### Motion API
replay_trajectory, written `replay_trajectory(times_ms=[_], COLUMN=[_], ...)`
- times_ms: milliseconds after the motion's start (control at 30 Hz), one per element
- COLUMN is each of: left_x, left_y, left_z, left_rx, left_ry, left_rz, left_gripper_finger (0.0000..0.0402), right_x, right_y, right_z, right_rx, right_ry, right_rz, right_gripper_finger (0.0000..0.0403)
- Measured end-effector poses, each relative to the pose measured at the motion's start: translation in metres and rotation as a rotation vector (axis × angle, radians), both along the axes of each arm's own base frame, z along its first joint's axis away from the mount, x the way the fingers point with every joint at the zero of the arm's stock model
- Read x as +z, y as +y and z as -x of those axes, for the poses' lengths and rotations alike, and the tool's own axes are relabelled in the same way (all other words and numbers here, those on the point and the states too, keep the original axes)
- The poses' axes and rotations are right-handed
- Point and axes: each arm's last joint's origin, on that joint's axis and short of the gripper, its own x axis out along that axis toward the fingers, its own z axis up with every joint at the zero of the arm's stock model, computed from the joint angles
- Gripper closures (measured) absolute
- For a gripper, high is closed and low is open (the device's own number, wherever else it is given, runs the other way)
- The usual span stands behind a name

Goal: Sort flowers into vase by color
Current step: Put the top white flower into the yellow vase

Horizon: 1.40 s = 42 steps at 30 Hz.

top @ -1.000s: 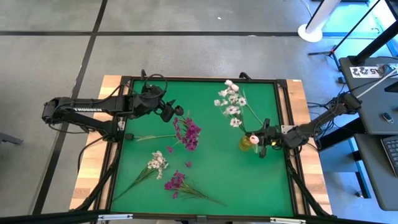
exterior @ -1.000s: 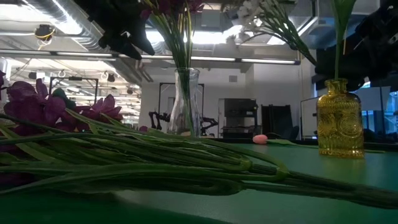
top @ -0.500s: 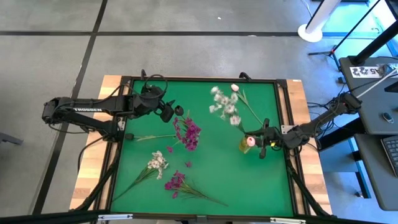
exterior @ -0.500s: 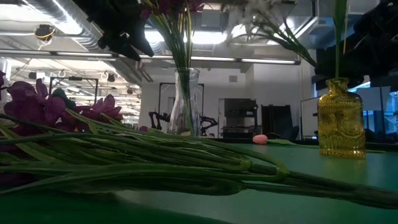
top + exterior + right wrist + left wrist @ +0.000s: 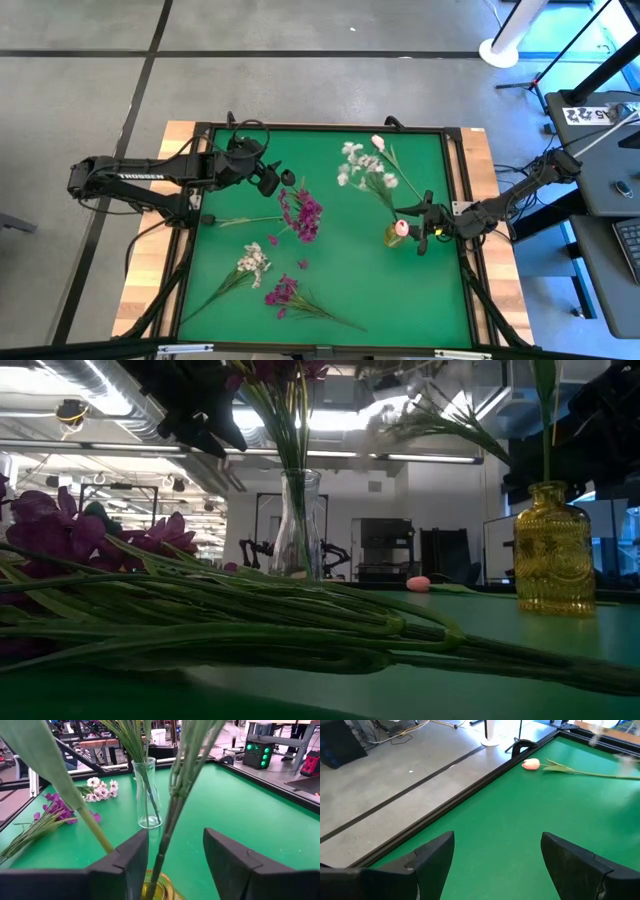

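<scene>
The right gripper (image 5: 424,222), right of centre in the high view, stands parted around the white blossom spray (image 5: 365,170) leaning in the yellow glass vase (image 5: 553,562) (a pink tulip (image 5: 403,228) shares it). The left gripper (image 5: 283,182), upper left, gapes wide, holding nothing.

This is a robotics lab or workshop in a large open industrial hall. The green-topped table (image 5: 330,290) in a dark frame stands on a bare grey concrete floor (image 5: 300,80) marked with dark lines. In the low view, long ceiling strip lights (image 5: 120,395) and exposed pipes run overhead. Beside the table stands a desk with a keyboard (image 5: 630,245), and the right wrist view shows equipment with green indicator lights (image 5: 260,752)
</scene>
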Motion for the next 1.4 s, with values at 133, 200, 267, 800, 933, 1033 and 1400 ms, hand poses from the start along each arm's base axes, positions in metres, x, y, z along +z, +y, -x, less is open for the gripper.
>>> replay_trajectory(times_ms=[133,200,267,800,933,1033,1400], left_x=[0.0,0.0,0.0,0.0,0.0,0.0,-0.0001], left_y=[0.0,0.0001,0.0,0.0,0.0,0.0,-0.0002], left_z=[0.0,0.0,0.0,0.0,0.0,0.0,-0.0001], left_rx=[0.0,0.0,0.0,0.0,0.0,0.0,-0.006], left_ry=[0.0,0.0,0.0,0.0,0.0,0.001,0.0], left_rz=[0.0,0.0,0.0,0.0,0.0,0.0,0.004], left_gripper_finger=[0.0109,0.0109,0.0109,0.0109,0.0109,0.0109,0.0109], right_x=[0.0,0.0001,0.0001,0.0001,0.0002,0.0002,0.0006], right_y=[-0.0001,0.0,0.0,0.0002,0.0006,0.0007,-0.0011], right_z=[0.0001,0.0001,0.0001,0.0,0.0,0.0,0.0003], right_rx=[0.0,0.0,0.0,0.007,0.02,0.024,-0.034], right_ry=[0.001,0.001,0.001,0.001,0.002,0.003,-0.005], right_rz=[0.001,0.001,0.001,0.0,-0.002,-0.003,0.007], right_gripper_finger=[0.0212,0.0212,0.0212,0.0212,0.0212,0.0209,0.0102])
